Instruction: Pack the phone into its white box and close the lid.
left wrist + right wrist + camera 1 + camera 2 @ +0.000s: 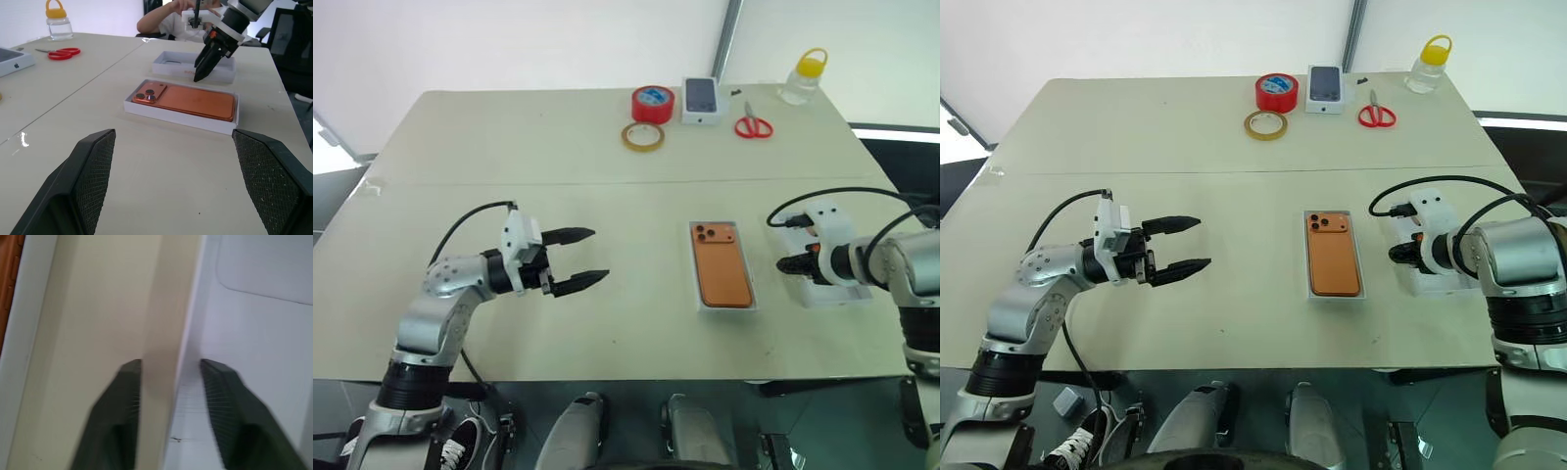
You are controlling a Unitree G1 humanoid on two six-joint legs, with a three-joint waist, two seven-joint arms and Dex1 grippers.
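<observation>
The orange phone (722,274) lies camera-side up, lenses at its far corner, inside the open shallow white box (753,297).

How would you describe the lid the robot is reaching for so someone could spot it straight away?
On the beige table, look on the robot's right, just beside the white box holding the orange phone. The lid is the open white tray there, with the right claw astride its left wall. Unlike the white box, it holds no phone.
</observation>
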